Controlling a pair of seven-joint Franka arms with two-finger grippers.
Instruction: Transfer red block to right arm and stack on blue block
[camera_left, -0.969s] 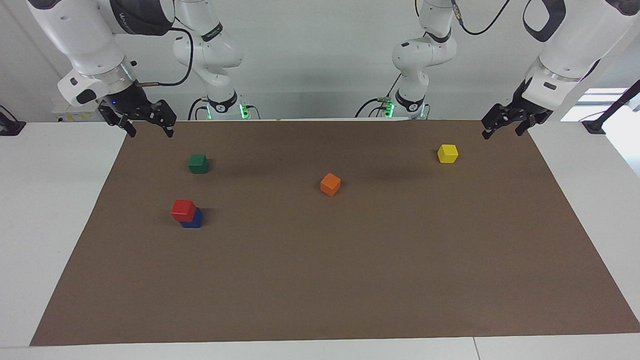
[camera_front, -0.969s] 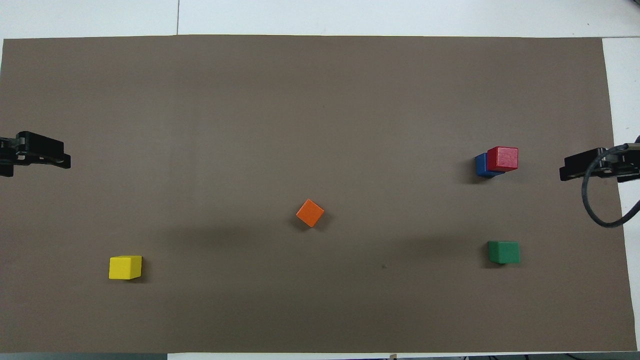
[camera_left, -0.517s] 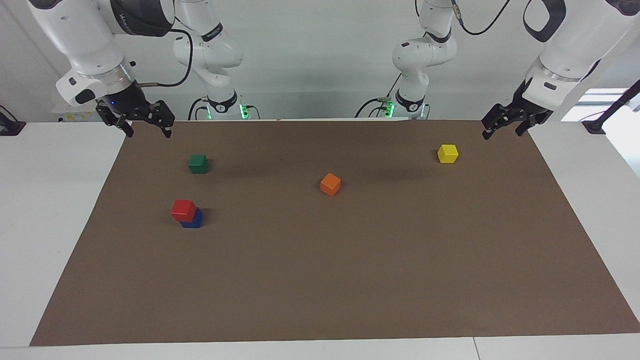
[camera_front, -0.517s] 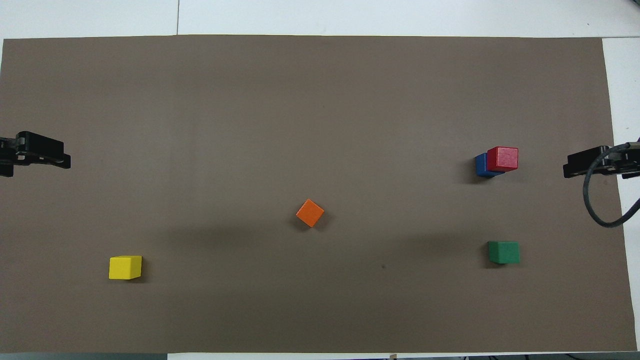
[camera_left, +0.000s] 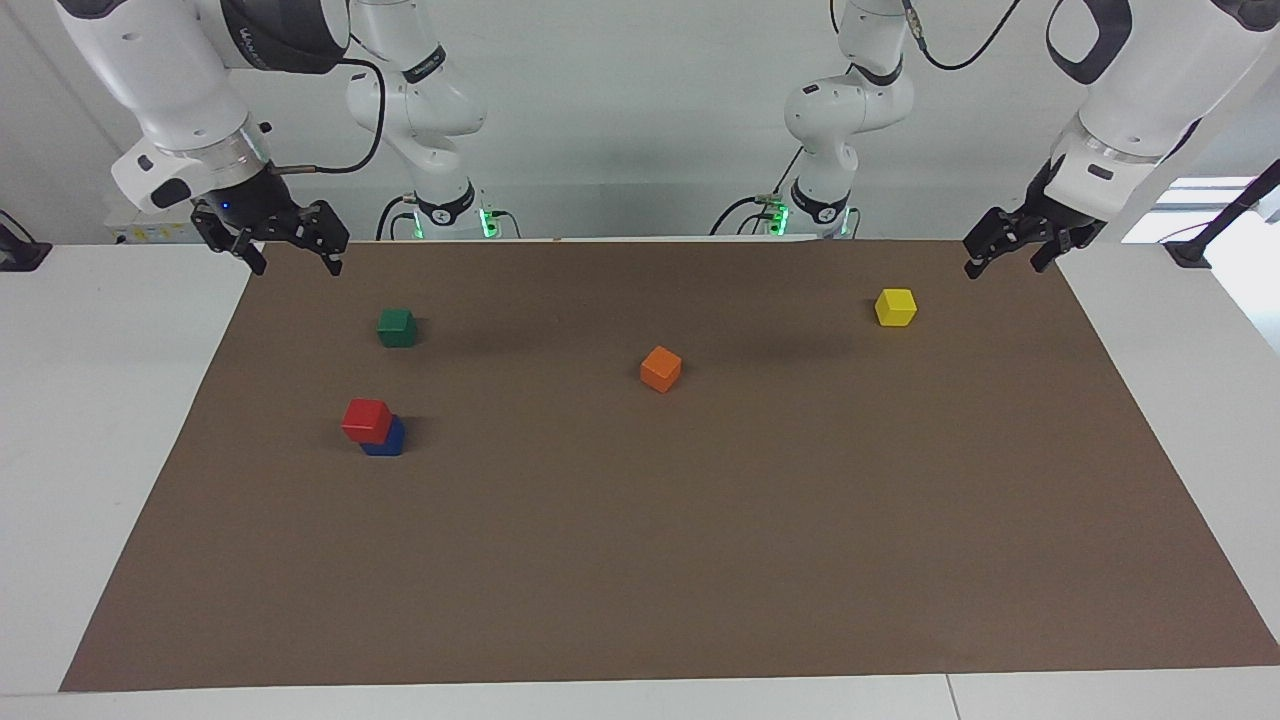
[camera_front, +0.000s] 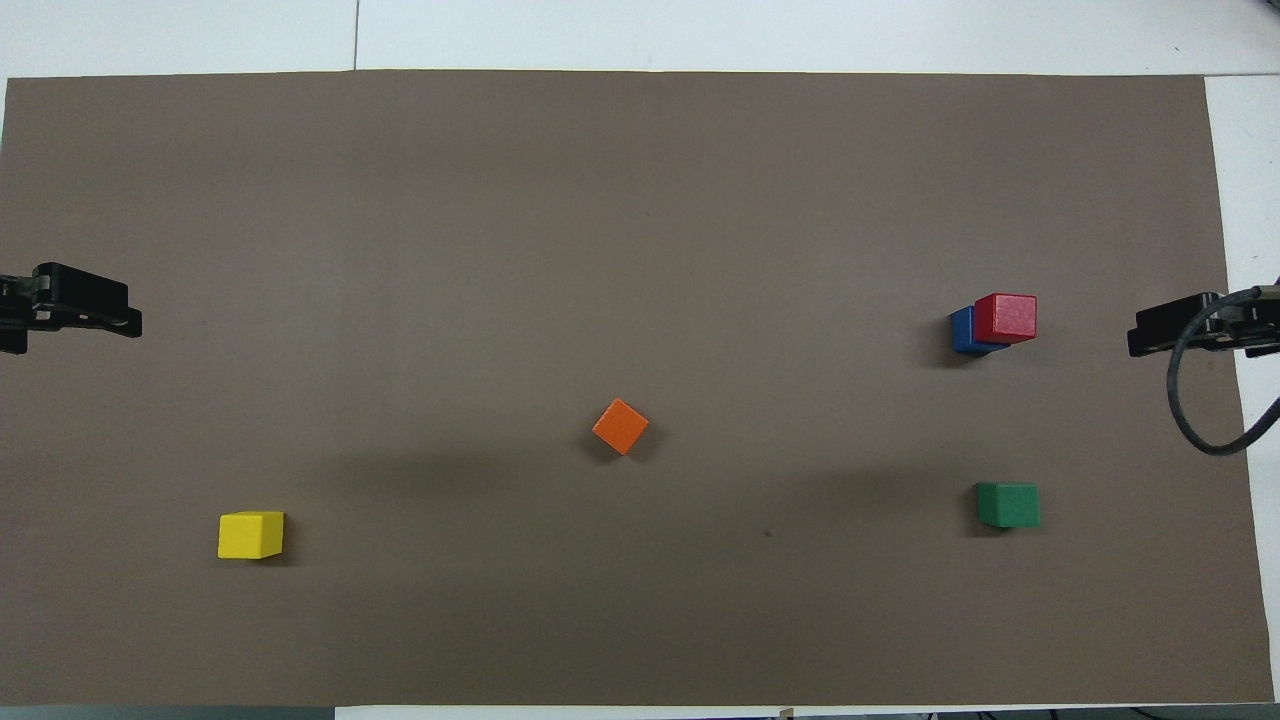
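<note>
**Red block sits on blue, both arms drawn back**

Facing view: the red block (camera_left: 366, 419) rests on the blue block (camera_left: 388, 440), toward the right arm's end of the brown mat (camera_left: 700, 560). The right gripper (camera_left: 293, 255) hangs over the mat's corner, fingers apart, empty. The left gripper (camera_left: 1003, 255) hangs over the other corner, likewise spread and empty.

Overhead view: a green block (camera_front: 1007, 504) lies nearer the robots than the stack; orange block (camera_front: 620, 426) mid-mat; yellow block (camera_front: 250, 535) toward the left arm's end.

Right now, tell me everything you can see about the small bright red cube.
The small bright red cube is a plain, matte, sharp-edged block. It sits level on top of the deep blue cube, shifted off-centre so part of the blue one shows. The stack stands on the brown mat toward the right arm's end, farther from the robots than the dark green cube. Nothing else touches it.
</note>
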